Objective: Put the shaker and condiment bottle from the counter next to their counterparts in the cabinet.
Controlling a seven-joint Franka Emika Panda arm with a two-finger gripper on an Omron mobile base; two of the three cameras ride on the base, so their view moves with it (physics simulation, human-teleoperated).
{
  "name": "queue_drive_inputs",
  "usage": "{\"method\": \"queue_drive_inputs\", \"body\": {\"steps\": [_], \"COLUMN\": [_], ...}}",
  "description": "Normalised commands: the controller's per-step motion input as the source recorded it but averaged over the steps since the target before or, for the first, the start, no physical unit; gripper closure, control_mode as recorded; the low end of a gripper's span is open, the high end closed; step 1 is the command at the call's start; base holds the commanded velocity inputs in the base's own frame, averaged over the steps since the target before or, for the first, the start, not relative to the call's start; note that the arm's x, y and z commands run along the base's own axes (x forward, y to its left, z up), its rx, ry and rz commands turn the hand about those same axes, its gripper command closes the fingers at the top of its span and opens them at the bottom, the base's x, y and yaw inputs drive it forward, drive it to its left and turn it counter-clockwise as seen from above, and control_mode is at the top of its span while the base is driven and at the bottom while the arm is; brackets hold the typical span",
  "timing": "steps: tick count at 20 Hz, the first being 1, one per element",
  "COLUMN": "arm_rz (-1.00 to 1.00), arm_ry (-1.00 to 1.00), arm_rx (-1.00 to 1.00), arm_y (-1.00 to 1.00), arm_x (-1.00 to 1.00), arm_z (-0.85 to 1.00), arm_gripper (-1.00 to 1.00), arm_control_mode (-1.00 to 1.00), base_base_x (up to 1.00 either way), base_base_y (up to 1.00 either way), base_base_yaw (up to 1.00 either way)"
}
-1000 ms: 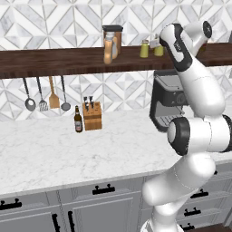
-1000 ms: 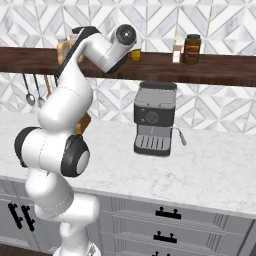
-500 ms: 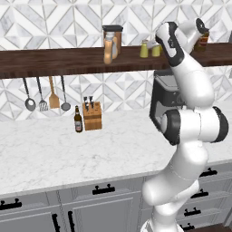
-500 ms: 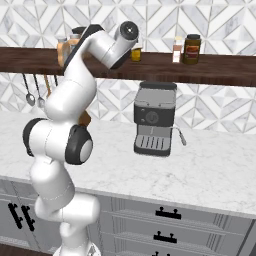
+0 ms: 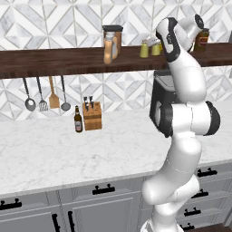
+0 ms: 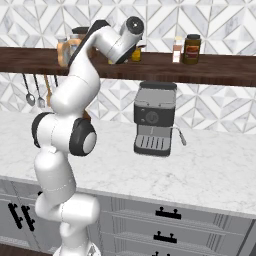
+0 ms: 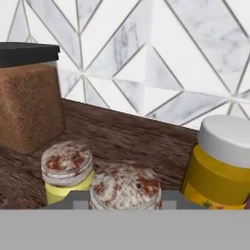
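Note:
Two small yellow-green shakers stand side by side on the dark wooden shelf [image 5: 59, 61]. The left one [image 5: 144, 49] [image 7: 67, 171] stands free. The right one [image 5: 155, 47] [image 7: 126, 188] sits between my fingertips. My gripper [image 7: 126, 199] is shut on it, right beside its twin. A peach-orange condiment bottle [image 5: 108, 50] [image 6: 62, 52] stands further left on the shelf, in front of a big dark-lidded jar [image 5: 116, 38] [image 7: 29, 97].
A yellow white-capped jar [image 7: 222, 166] stands close on the shaker's right. An amber jar [image 6: 192, 49] and a small pale shaker [image 6: 177, 50] stand further along. An espresso machine [image 6: 154, 120], knife block [image 5: 92, 117], beer bottle [image 5: 78, 120] and hanging utensils [image 5: 43, 93] lie below.
My upper arm and elbow have swung left and the hand has shifted a little at the shelf. The held shaker still stands on the shelf beside its twin.

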Motion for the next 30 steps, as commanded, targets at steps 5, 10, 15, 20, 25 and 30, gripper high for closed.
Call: {"method": "queue_drive_inputs", "body": {"steps": [5,10,15,20,25,30], "arm_rz": [0.03,0.03,0.06,0.12,0.11,0.1], "arm_ry": [0.0,0.0,0.0,0.03,0.04,0.03], "arm_rx": [0.0,0.0,0.0,0.08,0.15,0.19], "arm_y": [-0.18,-0.14,-0.19,-0.26,-0.22,-0.14], "arm_x": [0.01,0.0,-0.01,-0.2,-0.42,-0.67], "arm_z": [-0.02,-0.05,0.0,0.01,0.14,0.1], "arm_gripper": [-1.0,-1.0,-1.0,-1.0,-1.0,-1.0], "arm_control_mode": [-1.0,-1.0,-1.0,-1.0,-1.0,-1.0], "base_base_x": [0.0,0.0,0.0,0.0,0.0,0.0], "base_base_y": [0.0,0.0,0.0,0.0,0.0,0.0], "base_base_yaw": [0.0,0.0,0.0,0.0,0.0,0.0]}}
